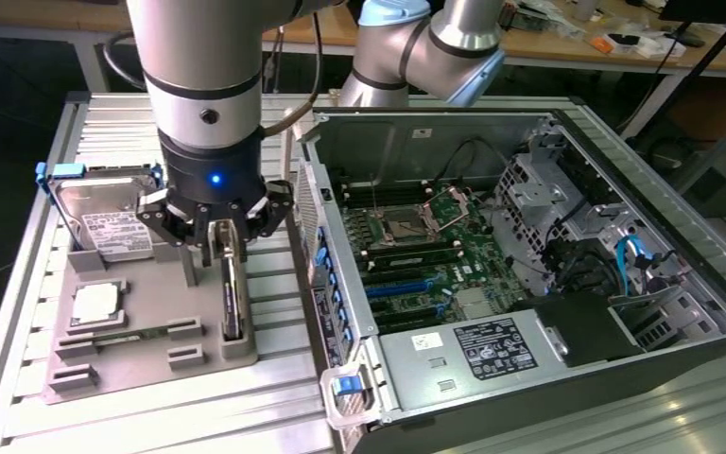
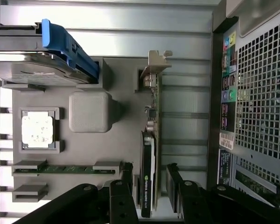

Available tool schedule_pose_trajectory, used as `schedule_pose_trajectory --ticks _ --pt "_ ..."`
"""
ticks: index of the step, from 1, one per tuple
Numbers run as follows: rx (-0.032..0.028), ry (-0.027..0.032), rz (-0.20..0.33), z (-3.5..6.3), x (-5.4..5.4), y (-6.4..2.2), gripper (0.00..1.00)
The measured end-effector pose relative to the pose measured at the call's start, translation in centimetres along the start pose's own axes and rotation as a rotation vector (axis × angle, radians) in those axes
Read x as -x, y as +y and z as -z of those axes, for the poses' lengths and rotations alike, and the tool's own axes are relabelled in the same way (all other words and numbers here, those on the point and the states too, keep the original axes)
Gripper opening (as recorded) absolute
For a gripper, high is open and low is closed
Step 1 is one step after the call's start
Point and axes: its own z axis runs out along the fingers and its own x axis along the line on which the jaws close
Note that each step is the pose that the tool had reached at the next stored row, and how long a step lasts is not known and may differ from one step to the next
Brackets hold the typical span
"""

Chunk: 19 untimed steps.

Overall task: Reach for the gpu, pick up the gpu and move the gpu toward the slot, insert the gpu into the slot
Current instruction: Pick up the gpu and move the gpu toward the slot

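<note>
- The gripper (image 1: pixel 216 248) hangs with its jaws partly open and nothing in them. In the wrist view the gripper (image 2: pixel 149 181) straddles the card, one of its fingers (image 2: pixel 126 173) on either flank with a gap on each side.
- The gpu (image 2: pixel 150 140) stands on edge in a grey fixture tray (image 1: pixel 148 317), its metal bracket at the far end from the fingers. In the exterior view the gpu (image 1: pixel 231 298) sits directly under the tool.
- The step in hand looks like the reach, close to a grasp. To do it well, keep the card centred between the pads so both meet it together and it does not tip in its cradle.
- Grip the flat faces squarely, clear of the tray's posts, low enough for a firm hold.
- A hard drive (image 1: pixel 109 225) and a processor chip (image 1: pixel 95 303) share the tray, apart from the fingers.
- The open computer case (image 1: pixel 527 142) lies just beside the tray, at the exterior view's right, motherboard (image 1: pixel 433 255) exposed.
</note>
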Motion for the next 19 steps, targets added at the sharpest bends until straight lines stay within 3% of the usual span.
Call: schedule_pose_trajectory --ticks 19 --pt "0.0 0.0015 0.042 -3.38 0.0 -0.12 0.42"
